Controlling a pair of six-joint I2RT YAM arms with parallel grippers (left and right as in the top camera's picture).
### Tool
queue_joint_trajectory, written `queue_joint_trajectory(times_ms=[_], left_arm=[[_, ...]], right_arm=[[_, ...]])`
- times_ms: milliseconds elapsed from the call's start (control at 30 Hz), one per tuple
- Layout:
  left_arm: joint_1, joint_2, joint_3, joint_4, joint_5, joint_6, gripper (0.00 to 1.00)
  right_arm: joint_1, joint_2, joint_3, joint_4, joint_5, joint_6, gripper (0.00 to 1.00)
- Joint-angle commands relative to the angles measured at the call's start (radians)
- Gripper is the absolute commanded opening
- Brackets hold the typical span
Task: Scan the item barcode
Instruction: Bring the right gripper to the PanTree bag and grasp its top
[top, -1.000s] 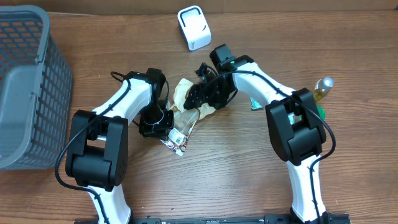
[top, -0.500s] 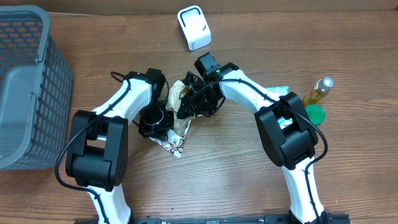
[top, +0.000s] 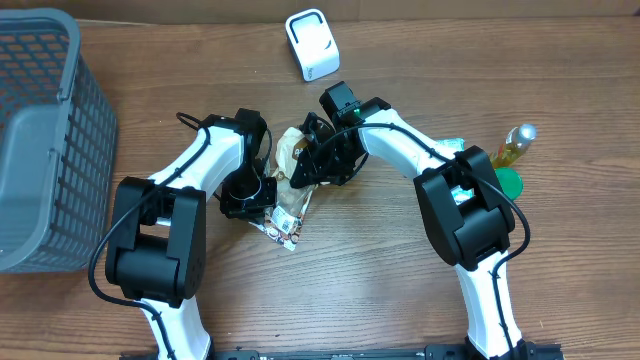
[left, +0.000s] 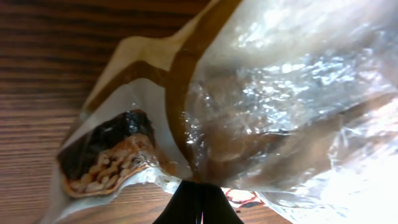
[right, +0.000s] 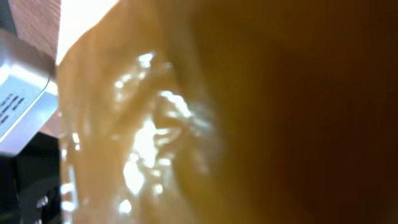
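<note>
Near the middle of the desk (top: 400, 290), a snack bag (left: 273, 99) was pinched by the left jaws; the right jaws' state could not be told.

One each: bag (top: 289, 206); scanner (top: 312, 44); basket (top: 92, 112); bottle (top: 515, 143)

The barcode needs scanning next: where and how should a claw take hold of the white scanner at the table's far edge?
Probably across the white scanner's two long sides, coming straight down from above. It lies on the table slightly skewed, with bare wood along both sides, so the fingers should turn to match that skew.
</note>
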Motion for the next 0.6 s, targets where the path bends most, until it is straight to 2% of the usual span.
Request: queue_joint_trajectory(times_ms=[0, 100, 567], left_arm=[[-0.006, 0.000, -0.009, 0.006, -0.024, -0.007, 0.06], [-0.006, 0.000, -0.009, 0.006, -0.024, -0.007, 0.06], [-0.006, 0.000, -0.009, 0.007, -0.024, -0.007, 0.06]], right_arm=[[-0.007, 0.020, -0.018, -0.001, 0.022, -0.010, 0.31], [-0.010, 0.020, -0.018, -0.002, 0.021, -0.010, 0.26], [-0.039, 0.020, -0.018, 0.001, 0.021, -0.006, 0.18]])
